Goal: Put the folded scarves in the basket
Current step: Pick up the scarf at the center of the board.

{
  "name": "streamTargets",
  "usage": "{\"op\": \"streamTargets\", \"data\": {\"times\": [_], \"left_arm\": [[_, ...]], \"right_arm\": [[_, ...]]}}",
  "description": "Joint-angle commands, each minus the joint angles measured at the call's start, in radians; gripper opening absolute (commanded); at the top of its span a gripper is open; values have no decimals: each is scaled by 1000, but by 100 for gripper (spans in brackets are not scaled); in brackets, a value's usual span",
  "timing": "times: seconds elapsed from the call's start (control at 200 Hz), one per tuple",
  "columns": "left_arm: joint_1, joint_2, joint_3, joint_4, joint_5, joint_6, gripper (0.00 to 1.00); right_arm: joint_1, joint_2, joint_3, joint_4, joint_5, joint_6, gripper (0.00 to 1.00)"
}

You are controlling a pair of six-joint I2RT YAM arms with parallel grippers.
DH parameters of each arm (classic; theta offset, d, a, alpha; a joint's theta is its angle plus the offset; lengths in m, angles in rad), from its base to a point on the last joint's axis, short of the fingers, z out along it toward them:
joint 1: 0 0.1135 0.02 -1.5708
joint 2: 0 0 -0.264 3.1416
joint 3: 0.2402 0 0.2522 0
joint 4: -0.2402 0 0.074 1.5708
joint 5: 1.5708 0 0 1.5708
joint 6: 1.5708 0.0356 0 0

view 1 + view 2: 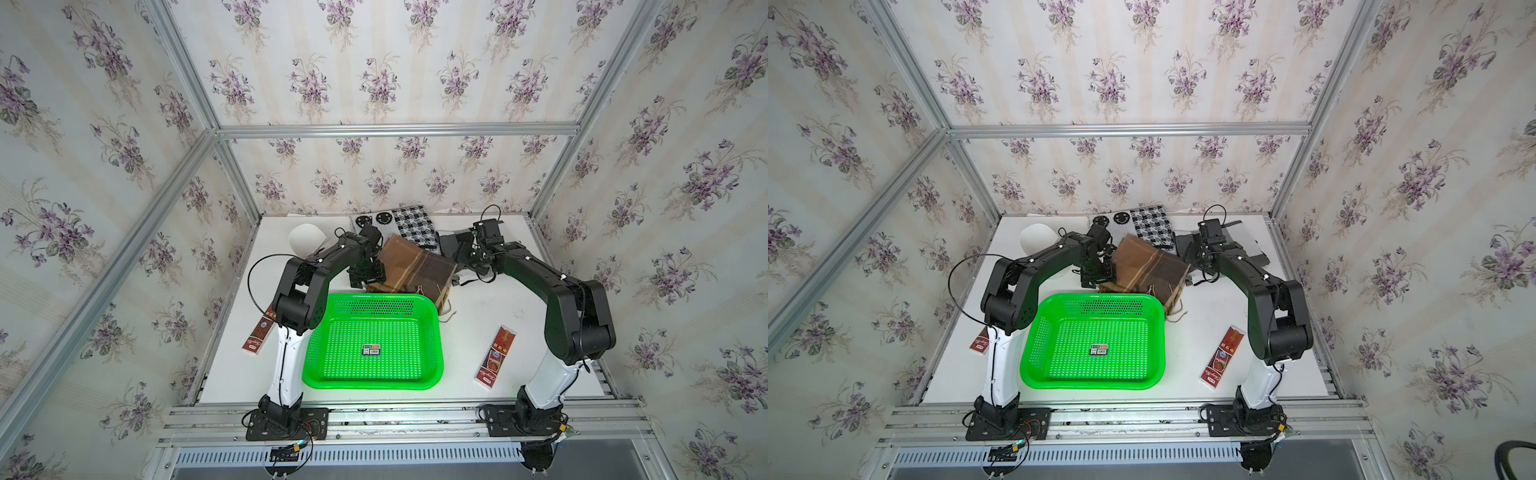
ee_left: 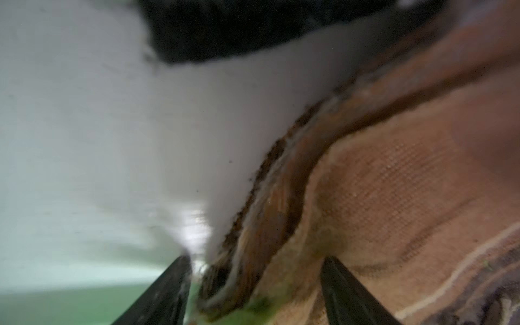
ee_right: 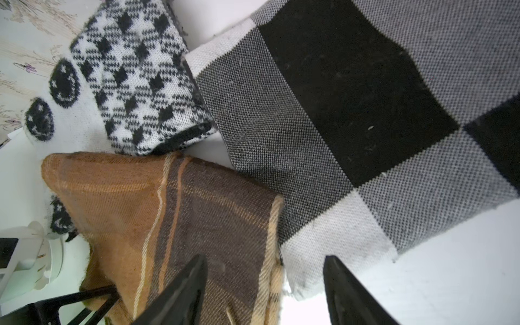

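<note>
The folded scarf (image 1: pixel 415 266) (image 1: pixel 1146 266), brown and tan plaid, lies on the white table just behind the bright green basket (image 1: pixel 370 383) (image 1: pixel 1092 384), which holds only a barcode sticker. My left gripper (image 1: pixel 368 276) (image 2: pixel 256 257) is at the scarf's left edge; it is open, and its jaws straddle the folded layers (image 2: pixel 394 183). At the scarf's right edge, my right gripper (image 1: pixel 469 264) (image 3: pixel 264 256) is open too. One of its fingers is over the brown cloth (image 3: pixel 168 211) and the other is over bare table.
A black-and-white houndstooth scarf (image 1: pixel 411 226) (image 3: pixel 135 78) and a grey-black check scarf (image 1: pixel 453 245) (image 3: pixel 351 112) lie behind the brown one. A white rounded object (image 1: pixel 306 239) stands at the back left. Red boxes (image 1: pixel 496 357) (image 1: pixel 259 336) lie either side of the basket. Papered walls enclose the table.
</note>
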Motion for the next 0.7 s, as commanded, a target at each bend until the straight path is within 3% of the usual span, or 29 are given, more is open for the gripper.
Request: {"op": "streamTargets", "data": {"times": [0.0,0.215,0.39,0.694], "left_arm": [[2,28,-14,62,34,-36,64],[2,0,-24,109,43,-64,23],[2,-24,-11,118,55,-67,1],[1,-37,-21,139,81,-78,0]], "right_arm": [[-1,-2,-5,9,-2,-12,70],[-12,35,-9,19,-16,-19,69],[-16,99,24,33,-51,-25,64],[-13,193,100,24,-77,-39,53]]}}
